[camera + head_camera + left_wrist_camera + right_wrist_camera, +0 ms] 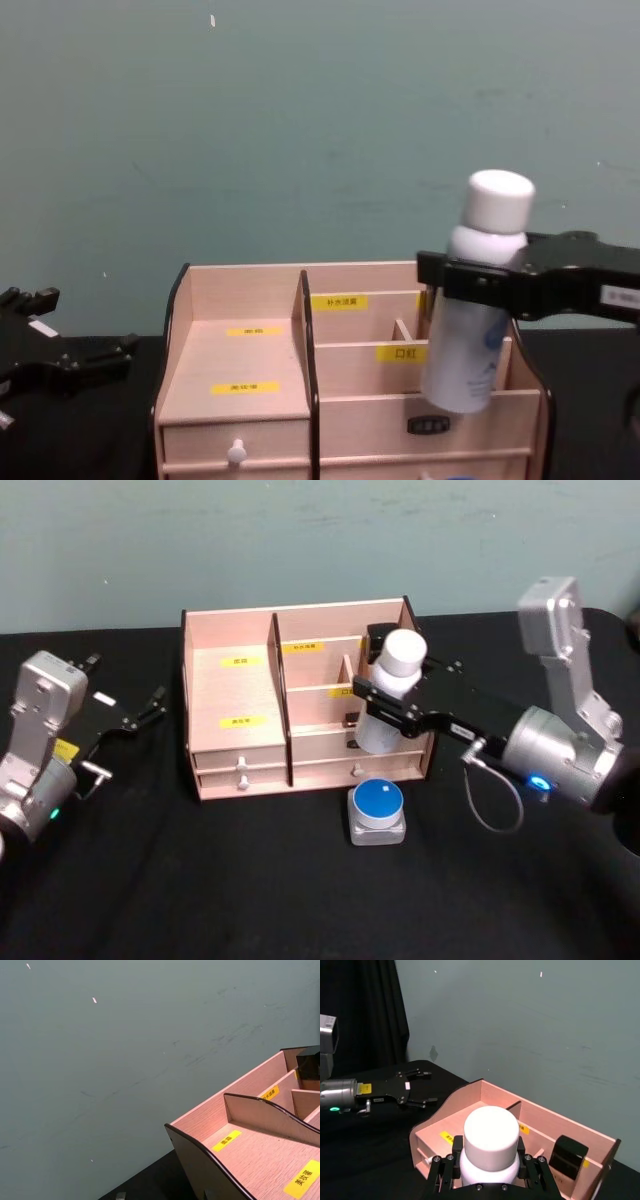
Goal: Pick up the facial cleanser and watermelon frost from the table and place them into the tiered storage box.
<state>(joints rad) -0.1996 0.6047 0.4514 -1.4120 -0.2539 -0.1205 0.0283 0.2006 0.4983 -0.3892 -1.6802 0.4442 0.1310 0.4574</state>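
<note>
Facial cleanser up off the worktop, clamped just under the cap by the right end effector. Held tilted over the right-hand compartments of the tiered storage box, with the cap well off vertical. Not yet seated in any slot, by the look of it.

Smooth, rigid white plastic, cylindrical, with a rounded cap and small blue print low on the body. Probably light, and stiff enough to take a firm squeeze. Slick too, and likely to pivot between the black fingers, judging by the lean. Better lowered slowly, base first, than dropped.

Watermelon frost down on the worktop, just in front of the box's right drawers. Squat, wide and clear-walled, with a flat blue lid rimmed in white. Looks harder and possibly more brittle than the bottle. Best taken across the walls below the lid, not by the lid itself. Low and broad, so unlikely to tip.

Box of pale wood-like board, with dark curved side edges, thin dividers, yellow labels and white drawer knobs. Worktop draped in matte black cloth.

Left end effector parked left of the box, with spread fingers and nothing in them.
</note>
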